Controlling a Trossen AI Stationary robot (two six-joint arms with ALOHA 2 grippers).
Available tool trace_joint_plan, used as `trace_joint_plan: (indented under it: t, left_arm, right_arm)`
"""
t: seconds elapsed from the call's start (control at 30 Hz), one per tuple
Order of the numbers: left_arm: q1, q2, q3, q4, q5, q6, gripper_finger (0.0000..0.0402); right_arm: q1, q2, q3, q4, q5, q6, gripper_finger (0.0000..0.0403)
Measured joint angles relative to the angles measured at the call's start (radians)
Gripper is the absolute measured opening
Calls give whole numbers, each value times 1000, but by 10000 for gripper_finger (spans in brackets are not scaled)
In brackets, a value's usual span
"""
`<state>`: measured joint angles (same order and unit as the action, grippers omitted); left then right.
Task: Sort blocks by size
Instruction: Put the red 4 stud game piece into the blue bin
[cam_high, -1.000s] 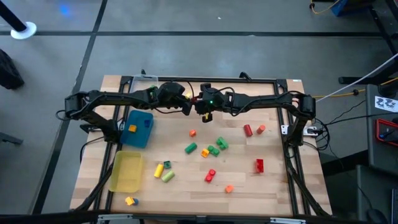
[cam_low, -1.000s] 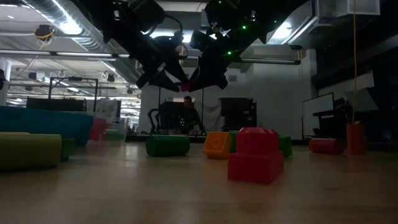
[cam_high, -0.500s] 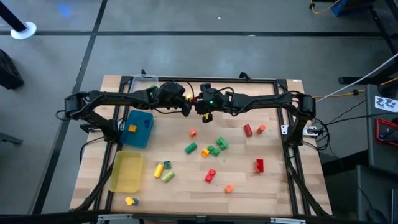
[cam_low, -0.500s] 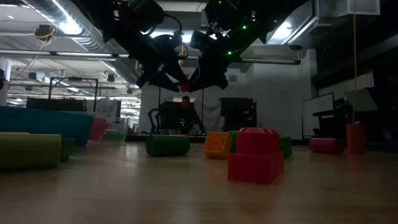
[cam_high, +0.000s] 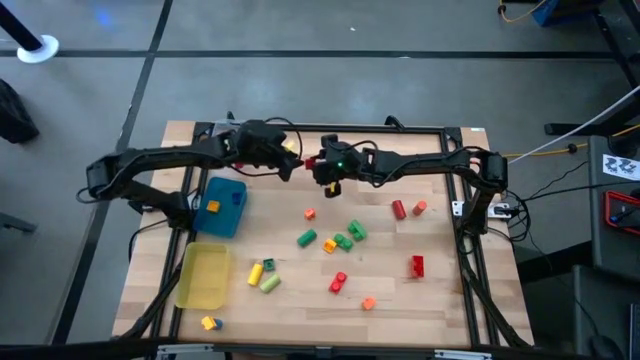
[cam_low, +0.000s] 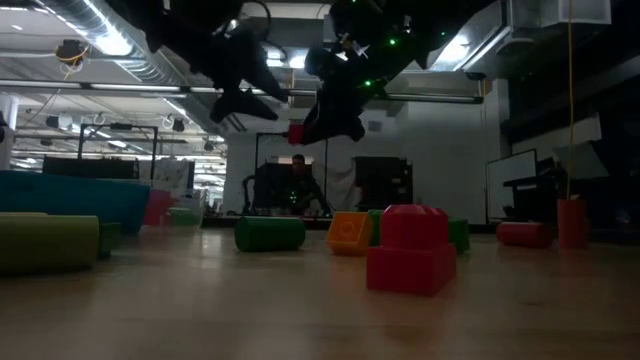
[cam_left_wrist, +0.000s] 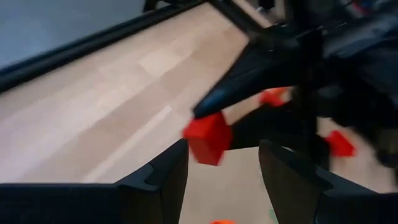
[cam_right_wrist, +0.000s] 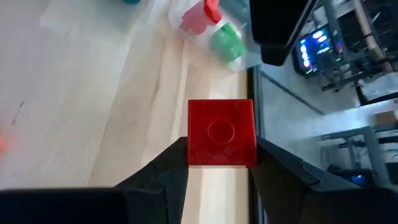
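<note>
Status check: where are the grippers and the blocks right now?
Right gripper aloft, shut on red cube. Left gripper open, empty, beside it. Nothing in between.

Both arms meet above the table's (cam_high: 440, 310) far edge. The left gripper (cam_high: 293, 166) and right gripper (cam_high: 312, 163) sit just apart there. Loose blocks (cam_high: 340, 240) lie scattered nearer, beside the blue tray (cam_high: 222, 208) and yellow tray (cam_high: 203, 277).

Two slim, dark, jointed arms are showing against the pale wood, each built of black links and rounded joint housings. Thin dark cables are looping beside their bases. Small green lights are glowing on the right arm's wrist housing. Each pincer is ending in two flat, matte black fingers with tapered, angular tips.
</note>
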<state>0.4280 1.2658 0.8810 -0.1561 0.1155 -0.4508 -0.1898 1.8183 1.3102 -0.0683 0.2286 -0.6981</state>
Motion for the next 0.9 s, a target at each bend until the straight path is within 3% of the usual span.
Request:
trace_joint_plan:
  t: [0.1,0.53,0.9]
  left_arm:
    - [15,-26,0,-4,40,-6,180]
    - [53,-137,0,-113,45,76,180]
    - [50,-136,0,-95,92,83,180]
  right_arm:
    - [0,0,12,22,-2,-23,161]
    - [0,-2,151,13,-14,-44,161]
    - [-1,-2,177,15,-115,-44,161]
